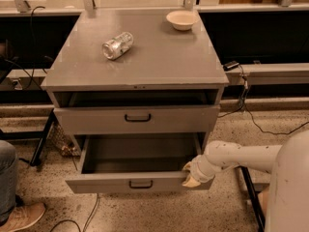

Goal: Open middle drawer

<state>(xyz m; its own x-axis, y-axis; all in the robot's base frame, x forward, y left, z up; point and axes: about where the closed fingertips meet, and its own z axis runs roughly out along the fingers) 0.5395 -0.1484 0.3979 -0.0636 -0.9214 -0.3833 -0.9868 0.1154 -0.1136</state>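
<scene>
The middle drawer [111,183] is the wide grey one pulled well out of the cabinet. Its flat front panel carries a small black loop handle [141,183] at the centre. Its deep plain grey tray [140,153] shows open and empty. My gripper [191,175] is at the right end of the drawer's front panel, at its top right corner, touching it. My white arm [241,156] reaches in from the right. The drawer below is hidden behind the pulled-out front.
The upper drawer [137,117] with the taller front is shut. A crushed can [117,45] and a white bowl [181,19] lie on the cabinet top [159,62]. A person's leg and shoe [12,211] are at the left. Cables run along the floor.
</scene>
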